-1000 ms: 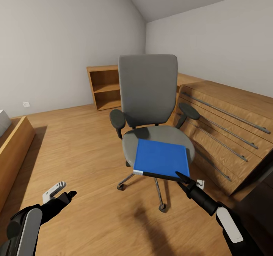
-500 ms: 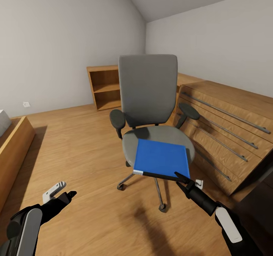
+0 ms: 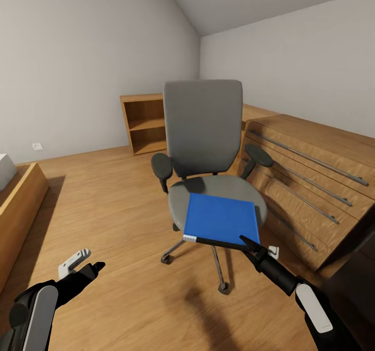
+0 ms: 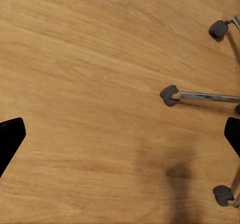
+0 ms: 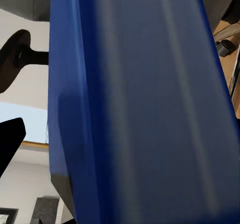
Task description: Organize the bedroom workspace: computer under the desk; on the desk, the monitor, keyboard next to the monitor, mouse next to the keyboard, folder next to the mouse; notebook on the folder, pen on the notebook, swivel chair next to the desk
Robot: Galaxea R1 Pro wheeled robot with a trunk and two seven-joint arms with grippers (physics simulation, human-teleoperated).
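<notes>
Here, folder (image 3: 223, 218): we see it lying flat on the seat of the swivel chair (image 3: 204, 132), blue, its near edge jutting past the seat's front.
Right gripper (image 3: 245, 243): we find it at the folder's near right corner, one finger over the cover; in the right wrist view the blue folder (image 5: 135, 104) sits close between the fingers, but we cannot tell whether they press on it.
Left gripper (image 3: 86, 264): we see it low over the wooden floor (image 3: 114, 195), fingers apart, nothing between them.
Chair base: in the left wrist view we make out a metal leg and castors (image 4: 169, 95) on the floor.
Surroundings: we note a wooden bookshelf (image 3: 141, 123) by the far wall and a wooden dresser (image 3: 312, 174) just beside the chair.
</notes>
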